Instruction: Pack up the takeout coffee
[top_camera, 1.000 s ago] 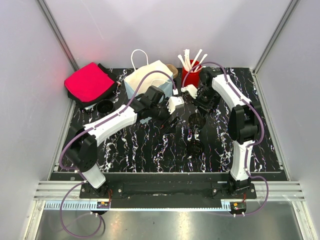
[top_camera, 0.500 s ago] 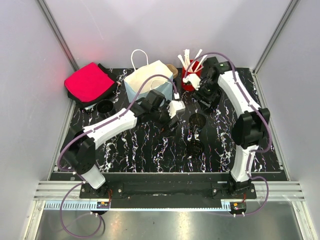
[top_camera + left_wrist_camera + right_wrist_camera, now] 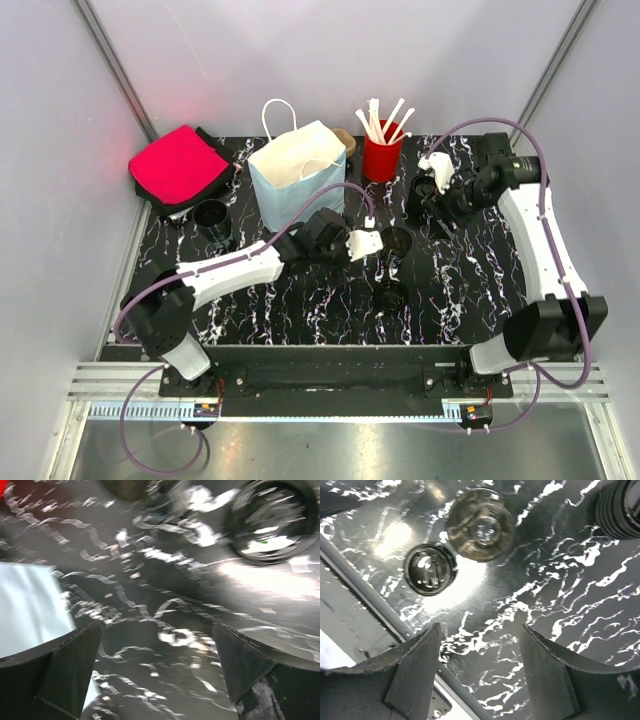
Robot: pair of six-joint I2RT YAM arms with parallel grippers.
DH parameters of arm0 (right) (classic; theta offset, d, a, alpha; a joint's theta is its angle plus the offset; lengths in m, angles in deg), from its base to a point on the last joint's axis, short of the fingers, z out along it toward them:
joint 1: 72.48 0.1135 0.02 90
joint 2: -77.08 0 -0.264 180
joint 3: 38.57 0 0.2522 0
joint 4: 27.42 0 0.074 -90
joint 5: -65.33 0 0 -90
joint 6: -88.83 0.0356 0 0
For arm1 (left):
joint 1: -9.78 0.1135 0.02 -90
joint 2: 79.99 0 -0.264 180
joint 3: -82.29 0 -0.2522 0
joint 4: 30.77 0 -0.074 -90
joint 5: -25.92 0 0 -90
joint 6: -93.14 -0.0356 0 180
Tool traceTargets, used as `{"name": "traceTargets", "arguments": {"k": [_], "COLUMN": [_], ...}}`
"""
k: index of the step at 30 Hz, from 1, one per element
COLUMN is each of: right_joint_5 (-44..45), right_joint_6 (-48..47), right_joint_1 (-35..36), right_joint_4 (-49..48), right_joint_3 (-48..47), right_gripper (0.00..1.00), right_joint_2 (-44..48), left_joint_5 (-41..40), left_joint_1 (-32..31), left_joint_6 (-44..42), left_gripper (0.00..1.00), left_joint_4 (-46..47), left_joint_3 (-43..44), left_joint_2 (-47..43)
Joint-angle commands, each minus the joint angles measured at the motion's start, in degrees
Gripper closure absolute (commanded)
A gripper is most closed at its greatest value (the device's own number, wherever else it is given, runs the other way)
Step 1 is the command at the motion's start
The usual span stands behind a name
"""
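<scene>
A loose black lid lies flat toward the table's front; it also shows in the right wrist view [image 3: 429,570], well ahead of the fingers. Just behind it stands a lidless black cup [image 3: 397,240] [image 3: 480,525]. My left gripper [image 3: 376,243] [image 3: 156,627] hovers open right beside that lidless cup [image 3: 272,522], with only tabletop between its fingers. My right gripper [image 3: 431,188] [image 3: 480,626] is open at the back right, over bare table and holding nothing. The pale blue paper bag [image 3: 300,165] stands upright at the back.
A red cup of white stirrers [image 3: 381,155] stands right of the bag. Another lidless black cup [image 3: 212,213] sits at the left, near a red cloth on a black case [image 3: 180,165]. A ribbed black object [image 3: 625,505] shows at the right wrist view's edge.
The right arm swung away from the red cup toward the back right, its jaws spreading wider. The left gripper sank a little by the bag's front.
</scene>
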Motion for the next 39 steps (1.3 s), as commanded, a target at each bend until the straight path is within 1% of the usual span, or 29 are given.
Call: {"name": "traceTargets", "arguments": {"k": [1,3,5,7,11,16,20,24,29,39], "right_joint_5": [-5.42,-6.21,-6.83,-6.92,-7.97,-8.06,-8.41,-8.59,-8.50,-9.82], "right_joint_6": [3.55,4.34,4.69,5.31,6.80,7.60,8.21,8.65,8.91,9.35], "right_joint_1": [0.27,0.36,0.27,0.27,0.27,0.27,0.27,0.27,0.27,0.27], "right_joint_4": [-4.49,-5.02,-5.37,-6.34,-8.19,-9.06,-9.86,-10.56,-11.09,-11.88], "right_joint_3": [2.53,3.24,4.03,5.08,6.58,7.10,7.19,7.81,8.77,9.39], "right_gripper": [0.31,0.30,0.30,0.30,0.30,0.30,0.30,0.30,0.30,0.31], "right_joint_2": [6.90,8.14,9.64,10.78,11.84,12.89,13.77,14.56,15.62,16.14], "left_joint_5": [-11.23,-12.03,-10.90,-9.14,-4.92,-5.26,-3.34,-3.33,-6.22,-10.71], "left_joint_1": [0.20,0.29,0.90,2.13,4.50,6.44,8.55,10.22,11.98,17.51], "left_joint_6": [-9.33,-12.33,-15.94,-17.35,-17.45,-20.42,-20.70,-19.64,-18.41,-16.74], "left_gripper": [0.01,0.01,0.01,0.01,0.01,0.01,0.01,0.01,0.01,0.01], "left_joint_4": [9.81,12.26,13.24,12.55,8.95,8.15,3.77,0.85,-5.02,-8.99], "left_joint_3": [-3.58,-4.72,-5.08,-4.20,0.62,2.30,6.59,10.65,15.30,18.21], "left_joint_2": [3.43,4.93,6.07,6.95,11.42,16.34,19.78,21.89,24.62,25.93]}}
